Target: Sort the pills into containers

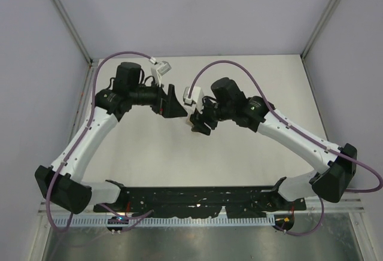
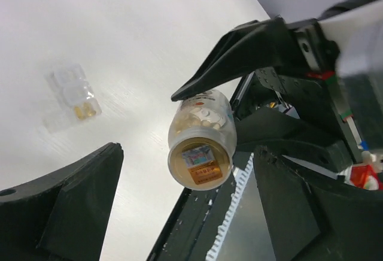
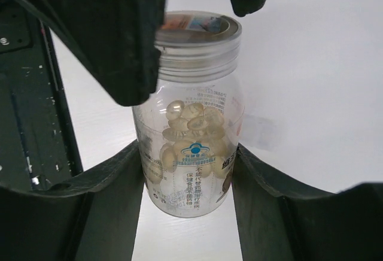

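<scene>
My right gripper (image 3: 187, 171) is shut on a clear pill bottle (image 3: 191, 153), its fingers pressed to both sides of the lower body. Pale tan pills (image 3: 191, 126) fill part of the bottle, and its lid (image 3: 197, 33) is on. My left gripper (image 2: 187, 156) stands open, with its dark fingers (image 3: 119, 33) straddling the lid end. In the left wrist view the lid (image 2: 200, 164) faces the camera. A small clear compartmented container (image 2: 73, 96) lies on the table (image 2: 137, 39) with orange-brown pills (image 2: 84, 111) in one cell. From above, both grippers (image 1: 173, 102) (image 1: 198, 123) meet at mid-table.
A black rail (image 2: 197, 225) with a white toothed strip (image 2: 230, 213) runs along the near table edge, below the bottle. Grey walls and metal posts (image 1: 66, 15) enclose the table on three sides.
</scene>
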{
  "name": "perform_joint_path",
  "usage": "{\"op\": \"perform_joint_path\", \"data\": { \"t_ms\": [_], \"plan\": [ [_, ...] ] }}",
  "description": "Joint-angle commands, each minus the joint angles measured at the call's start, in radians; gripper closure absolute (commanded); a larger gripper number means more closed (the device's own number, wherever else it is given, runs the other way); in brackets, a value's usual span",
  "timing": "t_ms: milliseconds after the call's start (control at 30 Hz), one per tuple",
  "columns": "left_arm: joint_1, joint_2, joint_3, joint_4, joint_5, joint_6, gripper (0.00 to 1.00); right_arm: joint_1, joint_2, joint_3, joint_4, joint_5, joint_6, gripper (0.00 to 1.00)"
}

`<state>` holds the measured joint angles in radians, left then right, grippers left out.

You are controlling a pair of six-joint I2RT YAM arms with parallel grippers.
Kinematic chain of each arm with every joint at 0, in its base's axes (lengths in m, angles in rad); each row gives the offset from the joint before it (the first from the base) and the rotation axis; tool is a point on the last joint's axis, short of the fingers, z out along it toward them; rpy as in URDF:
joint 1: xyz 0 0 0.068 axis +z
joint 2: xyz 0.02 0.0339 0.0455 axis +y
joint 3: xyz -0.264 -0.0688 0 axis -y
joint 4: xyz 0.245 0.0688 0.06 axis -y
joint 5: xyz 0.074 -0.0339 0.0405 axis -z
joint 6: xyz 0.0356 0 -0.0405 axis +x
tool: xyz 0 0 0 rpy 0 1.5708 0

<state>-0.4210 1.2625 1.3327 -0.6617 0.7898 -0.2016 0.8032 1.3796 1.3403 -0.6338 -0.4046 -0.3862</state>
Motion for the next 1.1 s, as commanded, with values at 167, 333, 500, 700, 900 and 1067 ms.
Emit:
{"op": "perform_joint_path", "data": {
  "t_ms": [167, 333, 500, 700, 900, 1067],
  "plan": [
    [0.022, 0.089, 0.048, 0.045, 0.081, -0.182, 0.28, 0.039, -0.022, 0.002, 0.114, 0.245, 0.029, 0.94],
    [0.022, 0.101, 0.046, 0.047, 0.091, -0.168, 0.39, 0.042, -0.010, -0.001, 0.111, 0.240, 0.023, 0.94],
    [0.024, 0.092, 0.057, 0.033, 0.092, -0.147, 0.34, 0.042, -0.008, -0.016, 0.111, 0.240, 0.018, 0.94],
    [0.030, 0.083, 0.074, 0.031, 0.078, -0.137, 0.33, 0.042, -0.010, -0.030, 0.109, 0.225, 0.017, 0.94],
    [0.030, 0.101, 0.060, 0.042, 0.085, -0.145, 0.41, 0.042, -0.008, -0.026, 0.108, 0.224, 0.015, 0.95],
    [0.030, 0.107, 0.051, 0.054, 0.083, -0.145, 0.44, 0.042, -0.004, -0.027, 0.108, 0.216, 0.017, 0.94]
  ]
}}
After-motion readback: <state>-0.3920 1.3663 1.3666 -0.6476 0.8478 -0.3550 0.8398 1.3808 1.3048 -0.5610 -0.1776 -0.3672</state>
